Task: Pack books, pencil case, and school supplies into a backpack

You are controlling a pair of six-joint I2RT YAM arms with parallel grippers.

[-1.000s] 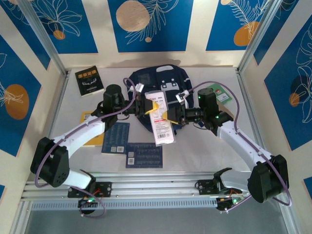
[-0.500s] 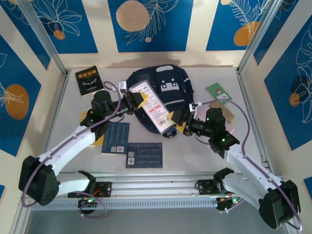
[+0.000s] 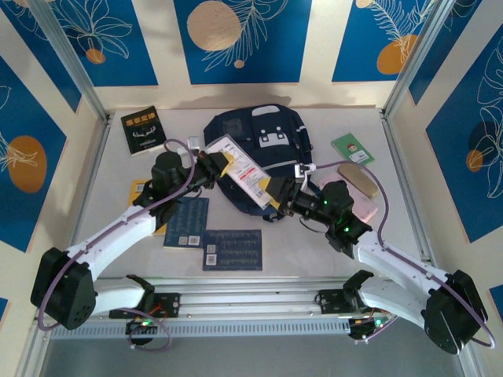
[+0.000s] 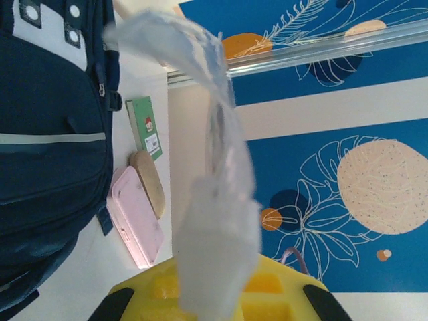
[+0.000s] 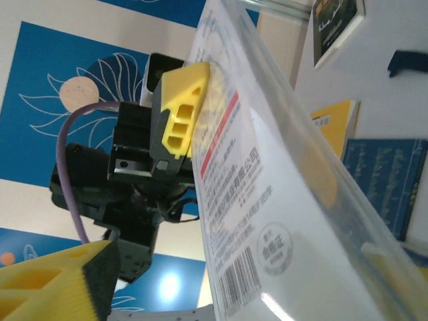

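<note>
Above the backpack (image 3: pixel 271 133), the white packet (image 3: pixel 247 174) hung between both arms. The left gripper (image 3: pixel 222 162) was clenched on its far end and the right gripper (image 3: pixel 278 192) was open around its near end, so it spanned the bag's front panel clear of the table (image 3: pixel 314 243). Over the last second it had swung from a nearly straight hang at the bag's near edge to a slant across the bag, carried toward the back of the table. In the final half second it only crept a little farther, and the right arm folded in closer. I judged that the pair were lining it up for the bag's opening. No open zip could be made out, so the packet was not yet packed. The pink pencil case (image 3: pixel 366 206), tan block (image 3: pixel 357 179) and green booklet (image 3: pixel 353 148) lay on the table right of the bag. The four books (image 3: pixel 233 250) lay to its left and front.
</note>
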